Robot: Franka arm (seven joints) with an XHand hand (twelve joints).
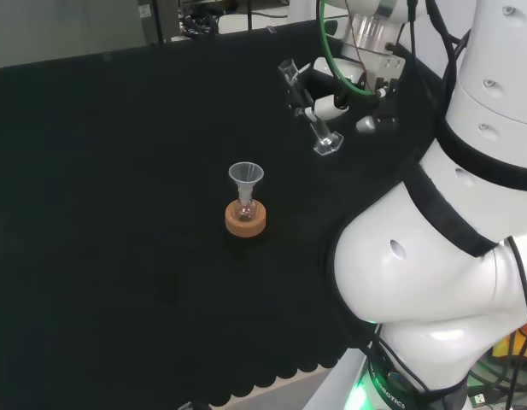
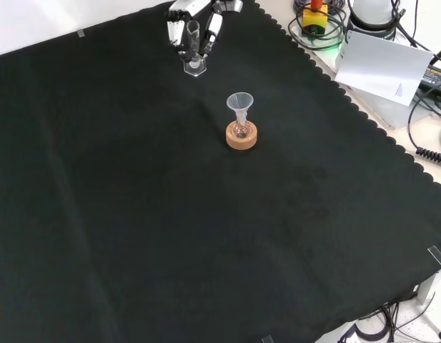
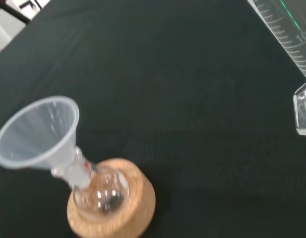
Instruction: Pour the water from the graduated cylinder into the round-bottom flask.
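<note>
The hand (image 1: 331, 101) has its fingers (image 2: 214, 28) curled round the graduated cylinder (image 1: 308, 115), which hangs tilted above the cloth (image 2: 134, 214). To pour well, it should bring the cylinder's lip right over the funnel (image 1: 245, 176) and tip slowly. Away from the fingers stand one funnel, one round-bottom flask (image 3: 100, 191) and one cork ring (image 1: 246, 220).

Funnel (image 1: 245, 175) in flask (image 1: 244, 207) on cork ring (image 1: 246, 219).

At the top of the front view, the graduated cylinder (image 2: 194, 51) is held by the curled fingers of the hand (image 2: 195, 21), apparently clear of the black cloth (image 2: 170, 236). The funnel-topped round-bottom flask (image 2: 241, 127) is seated in the cork ring (image 2: 241, 138), below and right of it.
</note>
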